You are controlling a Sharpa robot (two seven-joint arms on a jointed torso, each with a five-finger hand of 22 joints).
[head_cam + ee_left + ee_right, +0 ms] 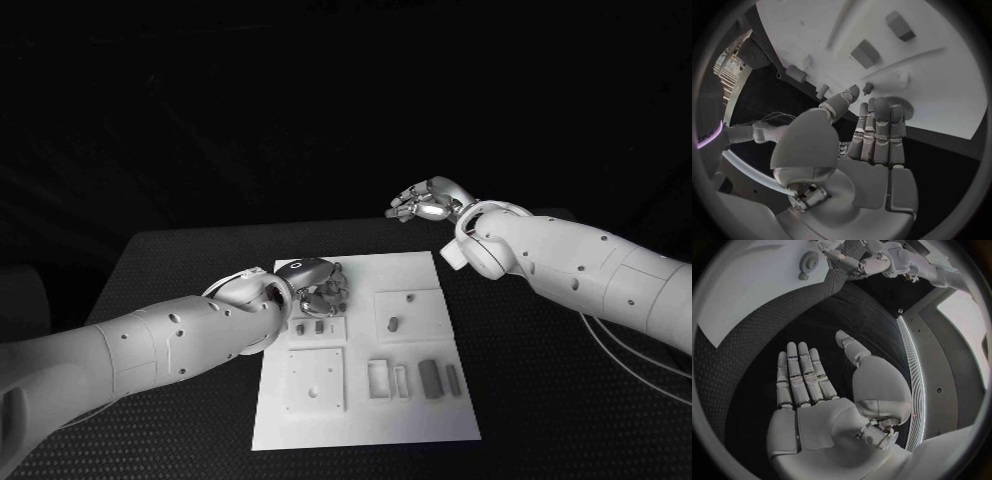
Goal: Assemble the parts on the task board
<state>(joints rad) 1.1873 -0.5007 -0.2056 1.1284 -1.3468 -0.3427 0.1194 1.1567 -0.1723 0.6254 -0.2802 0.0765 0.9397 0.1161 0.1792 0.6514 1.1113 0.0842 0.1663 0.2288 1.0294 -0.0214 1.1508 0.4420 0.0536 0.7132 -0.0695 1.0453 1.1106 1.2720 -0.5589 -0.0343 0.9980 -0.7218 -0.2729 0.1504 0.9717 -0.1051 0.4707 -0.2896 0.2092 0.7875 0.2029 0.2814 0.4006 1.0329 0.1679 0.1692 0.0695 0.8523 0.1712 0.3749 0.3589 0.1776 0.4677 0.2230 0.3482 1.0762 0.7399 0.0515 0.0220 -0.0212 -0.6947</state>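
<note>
Left hand over the white task board, fingers bent and together, holding nothing, right hand flat, empty, above the black table, grey parts on board.

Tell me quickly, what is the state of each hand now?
Left hand: open, holding nothing, fingers bent over the task board.
Right hand: open, holding nothing, above the black table.

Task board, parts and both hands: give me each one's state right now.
task board: flat on the black table.
left hand: over the board, fingers bent, holding nothing.
right hand: raised beyond the board's far corner, empty.
grey parts: lying across the board.
</note>
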